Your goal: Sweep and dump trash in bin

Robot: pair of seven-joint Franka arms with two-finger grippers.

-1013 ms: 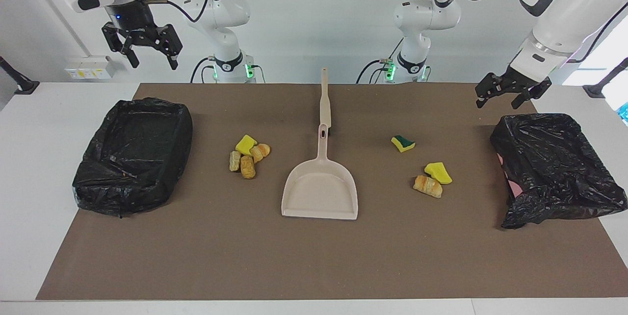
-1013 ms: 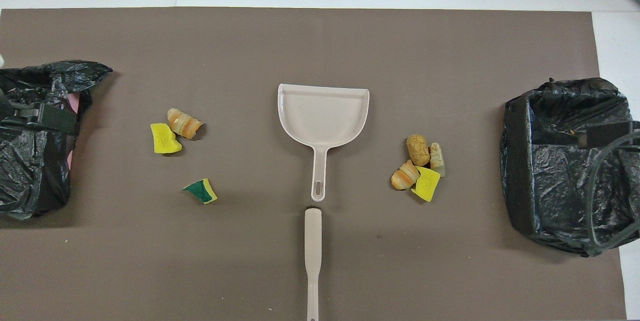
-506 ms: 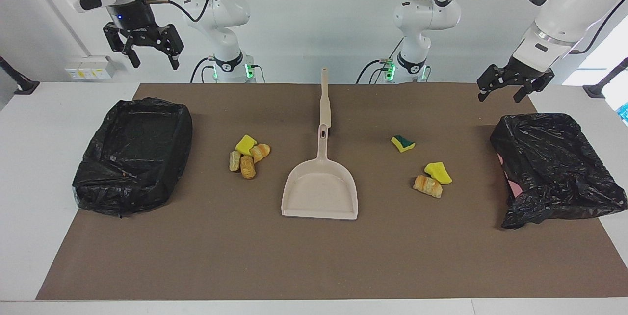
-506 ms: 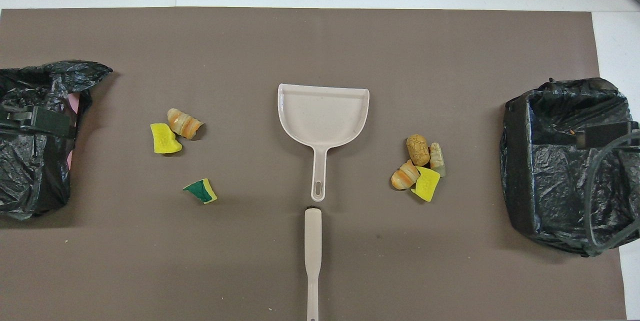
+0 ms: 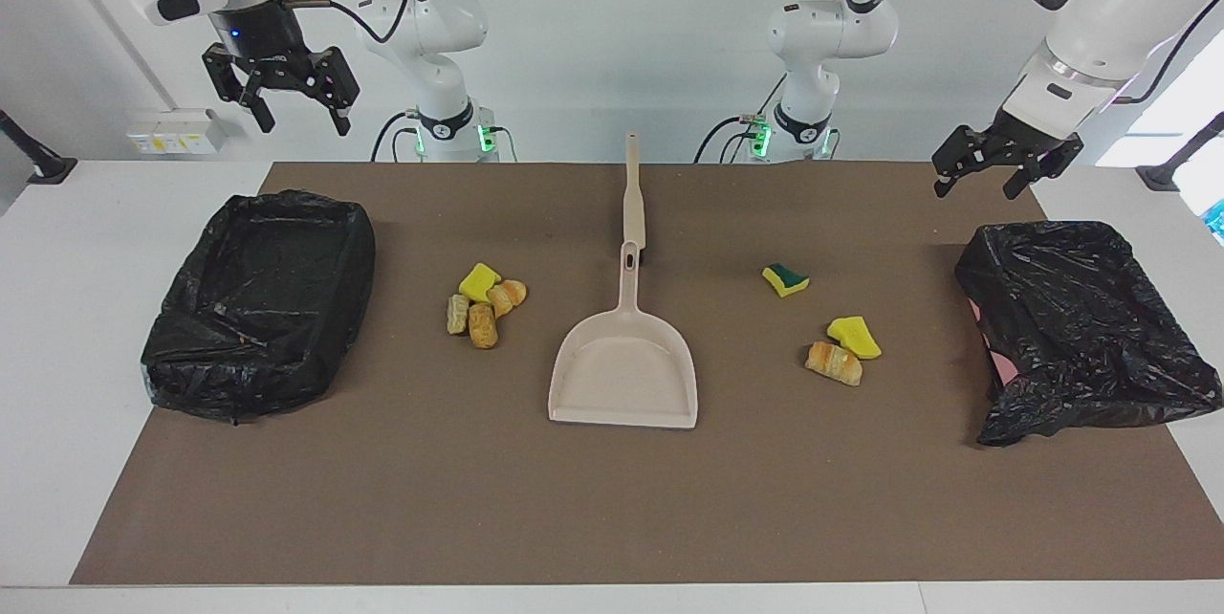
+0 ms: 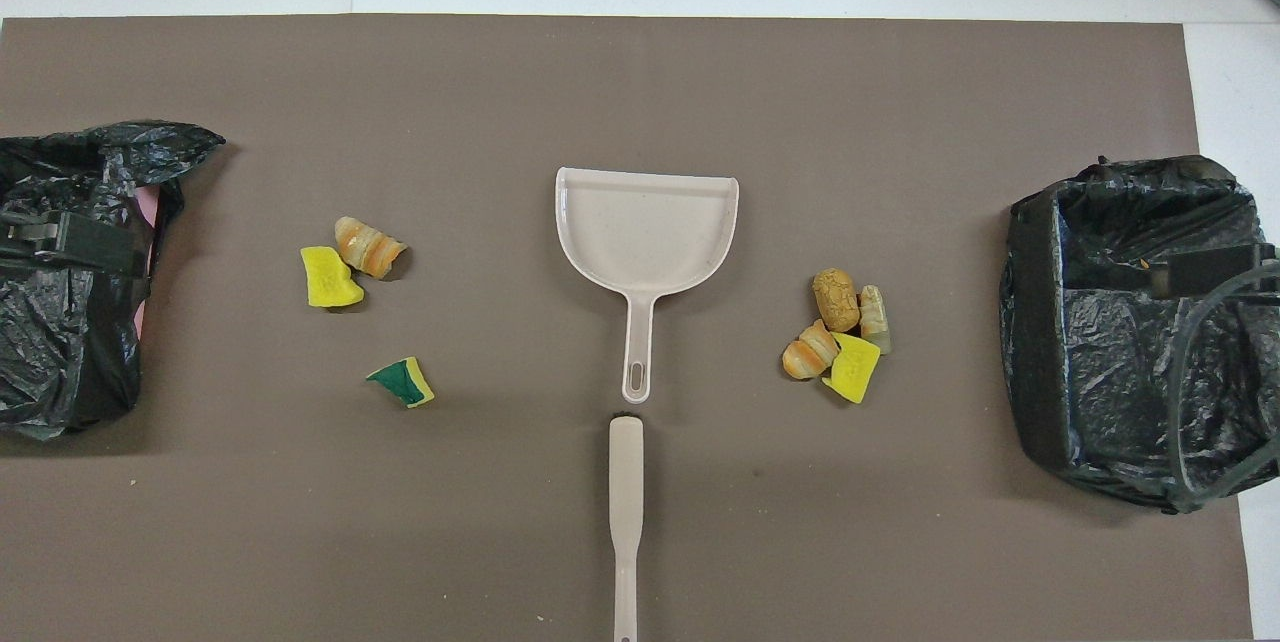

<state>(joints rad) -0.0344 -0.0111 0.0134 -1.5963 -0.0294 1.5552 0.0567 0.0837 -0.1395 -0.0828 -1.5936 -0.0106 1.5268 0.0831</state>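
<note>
Right fingers (image 5: 295, 107) spread open, gripping nothing, up in the air over the bench (image 5: 76, 327) edge by the black-bagged bin (image 5: 258, 303) at that arm's end. Left fingers (image 5: 990, 176) also open, empty, raised over the mat (image 5: 612, 499) corner just above the other bagged bin (image 5: 1081, 327). Trash well apart from both: four pieces (image 5: 485, 303) clustered between right-end bin and dustpan (image 5: 623, 375); green-backed sponge (image 5: 785, 279), yellow sponge (image 5: 854, 337) and roll (image 5: 834, 362) between dustpan and left-end bin. Brush (image 5: 633, 198) lies in line with dustpan handle, nearer the robots.
</note>
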